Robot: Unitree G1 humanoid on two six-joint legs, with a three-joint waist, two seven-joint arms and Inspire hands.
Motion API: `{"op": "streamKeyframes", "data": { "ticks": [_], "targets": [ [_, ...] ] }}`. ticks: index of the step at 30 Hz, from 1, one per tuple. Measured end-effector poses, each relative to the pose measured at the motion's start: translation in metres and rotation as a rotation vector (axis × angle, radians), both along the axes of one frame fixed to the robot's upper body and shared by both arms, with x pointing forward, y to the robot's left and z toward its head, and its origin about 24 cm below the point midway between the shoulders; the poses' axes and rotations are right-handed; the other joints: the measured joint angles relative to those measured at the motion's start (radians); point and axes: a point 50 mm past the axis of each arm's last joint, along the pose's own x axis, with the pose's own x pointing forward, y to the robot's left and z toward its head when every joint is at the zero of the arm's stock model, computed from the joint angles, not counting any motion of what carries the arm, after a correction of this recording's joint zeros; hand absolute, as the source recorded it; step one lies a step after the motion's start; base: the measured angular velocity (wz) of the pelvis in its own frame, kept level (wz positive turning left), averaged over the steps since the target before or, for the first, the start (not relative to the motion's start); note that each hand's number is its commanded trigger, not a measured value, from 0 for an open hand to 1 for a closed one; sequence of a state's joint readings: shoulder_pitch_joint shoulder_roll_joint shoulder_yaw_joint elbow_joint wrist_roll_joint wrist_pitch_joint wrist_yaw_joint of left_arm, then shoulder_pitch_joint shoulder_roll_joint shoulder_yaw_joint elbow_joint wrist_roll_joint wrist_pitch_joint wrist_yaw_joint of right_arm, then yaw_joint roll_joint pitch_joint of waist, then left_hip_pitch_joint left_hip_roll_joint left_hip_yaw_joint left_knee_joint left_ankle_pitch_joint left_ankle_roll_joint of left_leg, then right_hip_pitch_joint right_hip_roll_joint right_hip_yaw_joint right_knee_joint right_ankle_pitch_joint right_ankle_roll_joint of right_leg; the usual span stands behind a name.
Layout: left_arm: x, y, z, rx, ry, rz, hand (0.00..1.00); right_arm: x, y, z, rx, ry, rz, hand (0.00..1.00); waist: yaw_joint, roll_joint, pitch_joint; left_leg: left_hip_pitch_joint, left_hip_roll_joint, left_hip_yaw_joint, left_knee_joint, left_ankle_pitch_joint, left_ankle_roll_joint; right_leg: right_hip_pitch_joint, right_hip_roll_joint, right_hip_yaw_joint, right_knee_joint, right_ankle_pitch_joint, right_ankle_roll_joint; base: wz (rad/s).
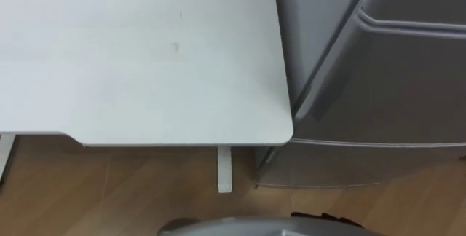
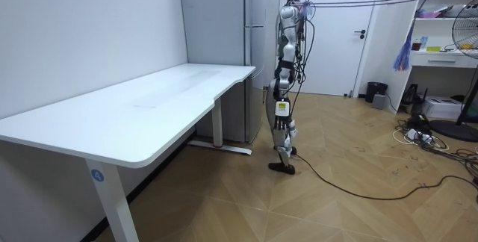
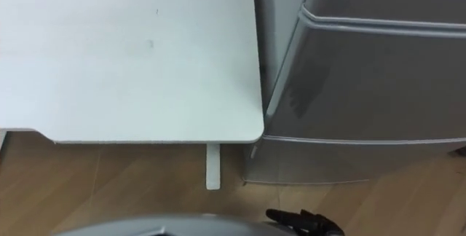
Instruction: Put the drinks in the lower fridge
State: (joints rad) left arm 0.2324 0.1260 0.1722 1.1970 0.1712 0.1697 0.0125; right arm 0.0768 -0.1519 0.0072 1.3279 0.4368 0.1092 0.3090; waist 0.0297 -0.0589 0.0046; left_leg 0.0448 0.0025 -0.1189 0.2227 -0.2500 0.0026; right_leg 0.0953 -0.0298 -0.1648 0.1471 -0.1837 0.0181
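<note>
Floor point(image 1: 109, 192) before the fridge point(image 1: 378, 83) is clear, lower door point(image 1: 349, 164) shut.
Low before the fridge the right hand point(image 2: 281, 112) is hung, probably for reaching that door; its grasp cannot be told, nor the drinks' whereabouts.

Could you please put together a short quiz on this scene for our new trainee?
1. True or false: the doors of the fridge stand open.
2. Multiple choice: seen from the robot's head, the white table lies on the fridge's A) left, B) right, C) far side.
3. Fill in: below the table's near edge, a white ___ reaches down to the wooden floor.
Key: 1 false; 2 A; 3 leg.
</note>
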Motion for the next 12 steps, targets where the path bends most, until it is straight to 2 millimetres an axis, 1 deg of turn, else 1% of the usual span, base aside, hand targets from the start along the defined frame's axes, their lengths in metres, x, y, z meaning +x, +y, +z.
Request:
{"op": "streamKeyframes", "data": {
  "ticks": [1,2,5,9,12],
  "targets": [
    [0.000,0.000,0.000,-0.003,0.000,-0.001,0.00,0.000,0.000,0.000,0.000,0.000,0.000,0.00,0.000,-0.002,0.0001,-0.003,-0.001,-0.006,0.002,0.000,0.000,0.000,0.000,-0.005,-0.001,-0.002,-0.001,0.19],
    [0.001,0.000,0.000,-0.004,-0.002,-0.003,0.00,0.000,0.000,0.000,0.000,-0.001,-0.003,0.00,-0.002,0.001,-0.0020,-0.008,-0.001,-0.010,0.010,0.000,-0.001,0.001,0.000,-0.012,-0.005,-0.002,-0.001,0.24],
    [0.004,0.000,0.000,-0.002,-0.012,-0.007,0.00,0.000,-0.001,0.000,-0.001,-0.007,-0.012,0.00,-0.011,0.008,-0.0046,-0.025,-0.002,-0.010,0.019,0.000,-0.001,0.001,-0.001,-0.031,-0.012,-0.003,-0.002,0.21],
    [0.009,0.001,0.000,0.003,-0.032,-0.008,0.00,-0.001,0.000,0.000,-0.001,-0.007,-0.024,0.00,-0.016,0.007,-0.0032,-0.029,-0.003,-0.007,0.015,0.001,-0.003,0.003,-0.001,-0.029,-0.015,-0.007,-0.002,0.11],
    [0.013,0.002,0.001,0.012,-0.052,-0.008,0.00,-0.001,0.000,0.000,-0.001,-0.006,-0.025,0.00,-0.016,0.005,-0.0024,-0.023,-0.002,-0.001,0.011,0.001,-0.003,0.005,-0.001,-0.024,-0.015,-0.007,-0.002,0.00]
  ]
}}
